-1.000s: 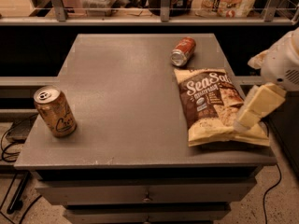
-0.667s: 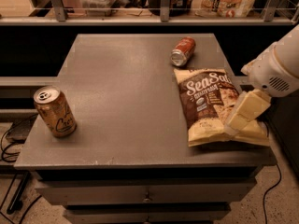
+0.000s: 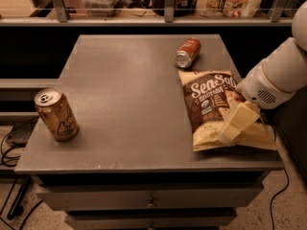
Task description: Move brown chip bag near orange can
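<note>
- The gripper [image 3: 238, 123] has come down and inward over the last second. It was above the right side of the brown chip bag [image 3: 208, 104], and now it sits low over the bag's right front corner, seemingly touching the wrapper.
- The white arm [image 3: 280, 73] has followed it in and reaches over the bag's right edge from off the table [image 3: 129, 90].
- The bag itself hasn't budged. It lies flat with the same outline as a second ago, lettering up, top end pointing away from the camera.
- Has the gripper clenched on the bag or is it still released? Still released, but whether it has started to close I cannot tell: the cream-coloured tip blends into the cream wrapper beneath it.
- Nothing lifted, no fresh crumple that I can make out, so my read is that this is the end of the approach with the grasp not yet closed.
- The orange can [image 3: 56, 115] stands upright well apart from the bag, far off to the bag's left and a little nearer the camera. It has not moved.
- A darker red can [image 3: 187, 52] lies on its side just beyond the bag's far left corner, also unmoved, and it is not the target.
- For the task, the reach looks done but the carry hasn't started. The whole stretch from the bag leftward to the orange can is still to cover.
- Holding a crinkly bag by one corner could let it droop or slip, so a firm hold matters before any lift.
</note>
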`<state>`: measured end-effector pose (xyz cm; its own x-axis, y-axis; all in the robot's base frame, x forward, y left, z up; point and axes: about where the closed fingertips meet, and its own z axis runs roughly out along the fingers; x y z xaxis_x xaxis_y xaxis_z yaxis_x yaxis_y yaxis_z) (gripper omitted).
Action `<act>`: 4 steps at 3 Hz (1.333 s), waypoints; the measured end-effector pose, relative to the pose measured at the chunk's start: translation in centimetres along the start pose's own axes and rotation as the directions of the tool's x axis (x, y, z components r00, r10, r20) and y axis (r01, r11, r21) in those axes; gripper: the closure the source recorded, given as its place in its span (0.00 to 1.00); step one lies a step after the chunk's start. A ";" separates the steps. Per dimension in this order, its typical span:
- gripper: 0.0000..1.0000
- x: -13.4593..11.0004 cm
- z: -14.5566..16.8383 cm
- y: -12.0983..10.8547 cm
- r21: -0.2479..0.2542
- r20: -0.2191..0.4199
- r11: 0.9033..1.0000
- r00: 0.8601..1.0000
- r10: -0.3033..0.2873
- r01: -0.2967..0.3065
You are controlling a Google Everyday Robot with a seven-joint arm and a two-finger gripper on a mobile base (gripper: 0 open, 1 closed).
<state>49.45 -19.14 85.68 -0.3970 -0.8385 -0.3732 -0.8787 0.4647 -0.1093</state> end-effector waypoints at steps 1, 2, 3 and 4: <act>0.40 -0.5 0.3 -0.1 0.004 0.013 1.000 1.000 0.004 -0.004; 0.72 -2.4 -1.5 0.0 0.043 0.058 0.999 0.998 -0.025 0.023; 0.95 -5.0 -3.3 0.8 0.058 0.092 0.994 0.991 -0.094 0.089; 1.00 -9.7 -5.6 3.0 0.060 0.156 0.975 0.963 -0.220 0.214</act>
<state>49.15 -11.19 94.17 -0.1474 -0.8655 -0.4787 -0.9258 0.2910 -0.2411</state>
